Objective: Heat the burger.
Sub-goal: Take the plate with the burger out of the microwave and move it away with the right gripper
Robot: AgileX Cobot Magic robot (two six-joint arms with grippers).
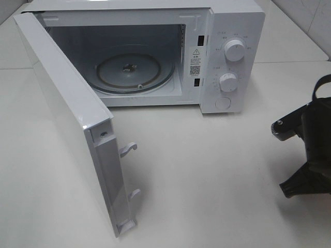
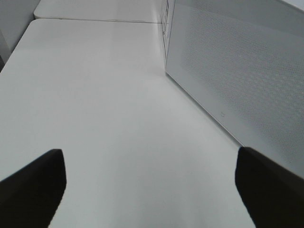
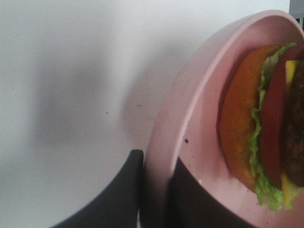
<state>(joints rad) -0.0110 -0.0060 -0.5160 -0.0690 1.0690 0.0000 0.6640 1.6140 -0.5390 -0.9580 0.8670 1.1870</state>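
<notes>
The right gripper (image 3: 154, 190) pinches the rim of a pink plate (image 3: 190, 114), one finger on each side of it; the burger (image 3: 266, 123) lies on that plate, bun, lettuce, tomato and patty showing; the left gripper (image 2: 149, 190) hangs over the bare white table (image 2: 109, 95) with fingers (image 2: 33, 185) spread wide, just beside the open door (image 1: 67, 108); farther back stands the white microwave (image 1: 235, 62), its glass turntable (image 1: 132, 70) bare.
</notes>
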